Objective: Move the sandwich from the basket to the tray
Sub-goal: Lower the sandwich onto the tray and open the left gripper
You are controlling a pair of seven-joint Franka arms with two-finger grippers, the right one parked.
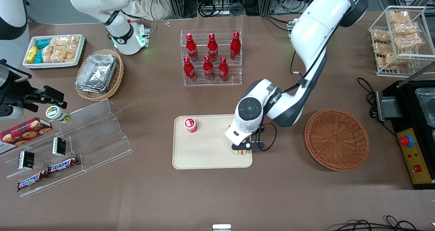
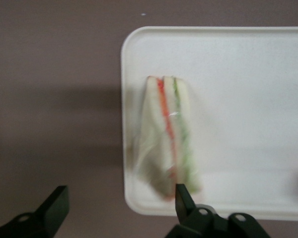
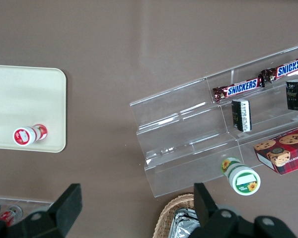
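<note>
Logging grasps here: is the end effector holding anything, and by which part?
Nothing is held. The end effector is open above the sandwich, which lies on the tray; its fingers are spread, not clamping it.

The only wording that reads clearly is "SNICKERS", in blue letters on white, printed on two brown chocolate bar wrappers (image 1: 63,165) (image 1: 31,180) lying end to end on the lowest step of the clear acrylic stepped display stand (image 1: 98,139), at the parked arm's end of the tabletop. The white script on the red bottles (image 1: 207,67) in the clear rack is too small to read.
</note>
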